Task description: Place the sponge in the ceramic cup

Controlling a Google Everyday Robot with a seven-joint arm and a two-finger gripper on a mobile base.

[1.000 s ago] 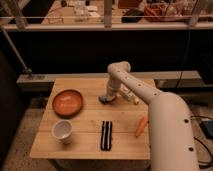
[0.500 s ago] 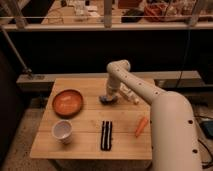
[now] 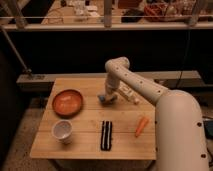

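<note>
On the wooden table (image 3: 90, 135), claw (image 3: 108, 96) clamped on the sponge (image 3: 103, 99), its long axis hidden, ceramic cup (image 3: 62, 131) well apart.

A robotics lab: robot arm's (image 3: 141, 88) jaws down at a wooden table (image 3: 85, 118).

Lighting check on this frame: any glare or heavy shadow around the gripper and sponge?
Camera view: dim, warm light, with a dark background behind the table. No glare on the wooden table. The gripper sits low at mid-table, and the sponge shows as a small blue patch there. The ceramic cup reads brightest.
</note>
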